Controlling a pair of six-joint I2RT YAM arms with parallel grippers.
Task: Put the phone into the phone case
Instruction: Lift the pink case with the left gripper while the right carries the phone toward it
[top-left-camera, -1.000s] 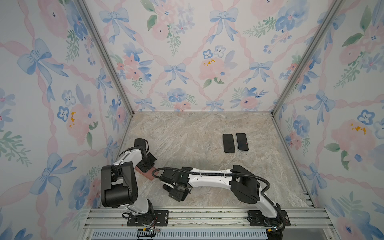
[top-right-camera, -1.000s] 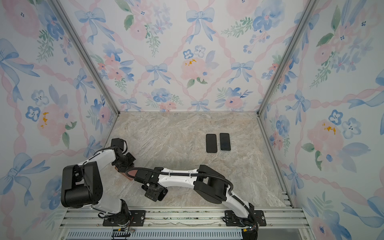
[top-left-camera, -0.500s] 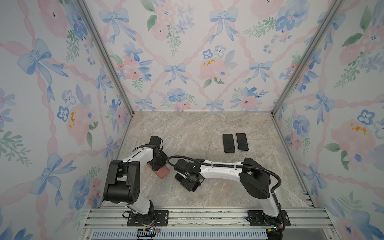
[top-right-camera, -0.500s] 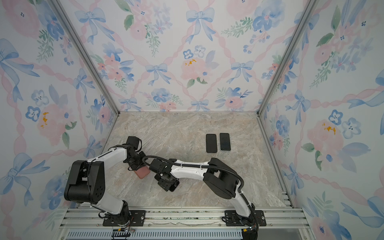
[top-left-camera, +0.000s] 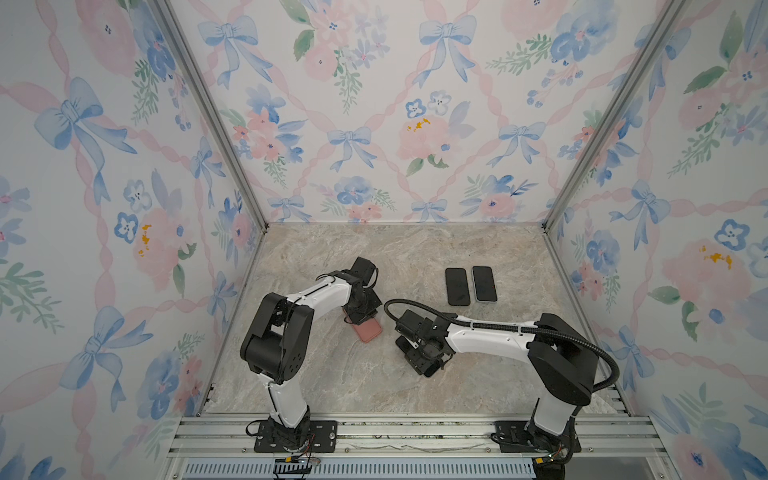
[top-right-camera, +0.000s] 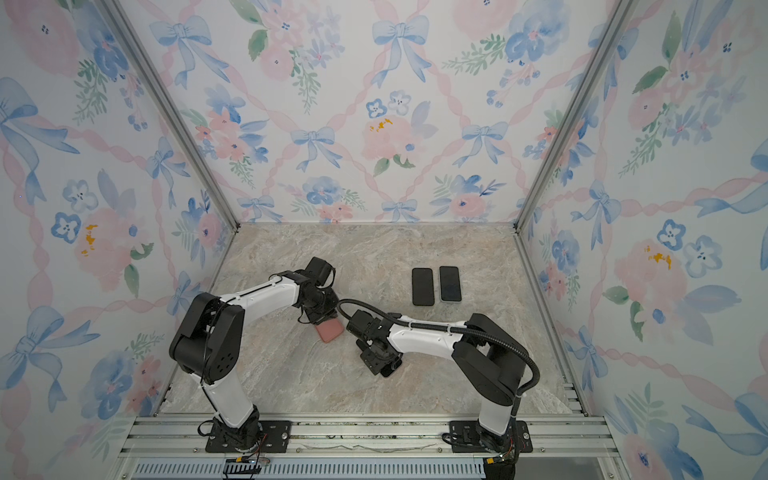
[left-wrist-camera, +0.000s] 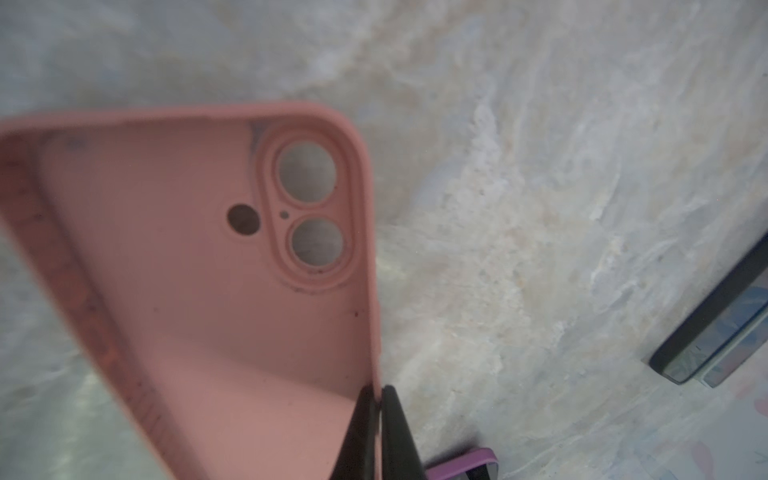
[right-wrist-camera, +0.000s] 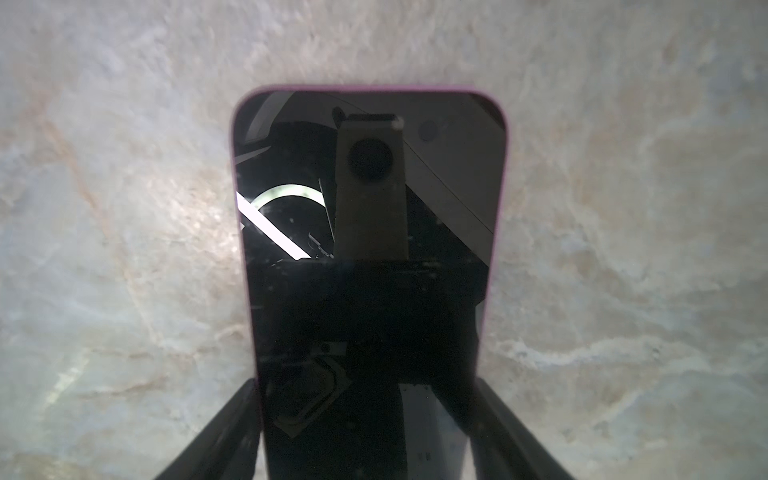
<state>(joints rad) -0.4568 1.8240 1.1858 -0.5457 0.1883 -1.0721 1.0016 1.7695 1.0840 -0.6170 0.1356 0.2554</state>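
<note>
- Views compared: both top views take in the whole counter (top-left-camera: 332, 374), both arms, and two dark phones (top-left-camera: 457, 286) lying side by side toward the back right, well apart from either hand. Neither top view shows finger contact.
- Left wrist view fills that gap: left hand (left-wrist-camera: 376, 401) is clenched on one long side wall of the pink phone case (left-wrist-camera: 199, 270), with one finger inside the wall and one outside.
- Right wrist view: right hand (right-wrist-camera: 365, 386) is grasping the phone (right-wrist-camera: 370, 249), with a finger against each long edge. The rim is purple. The dark screen faces up and mirrors the camera.
- In both top views the phone is almost hidden under the right hand (top-left-camera: 424, 359); only a dark corner shows.
- Phone case (top-left-camera: 368, 330) lies left of centre, between the two hands, hollow side up.
- Case long axis runs diagonally, from under the left hand (top-left-camera: 360, 309) out toward the front right.
- Camera cut-outs (left-wrist-camera: 311, 208) sit at the end far from the fingers and are legible only in the left wrist view.
- Phone long axis runs straight out from the right hand, in line with its fingers.
- Cannot tell whether case or phone rests on the counter or hangs just above it.
</note>
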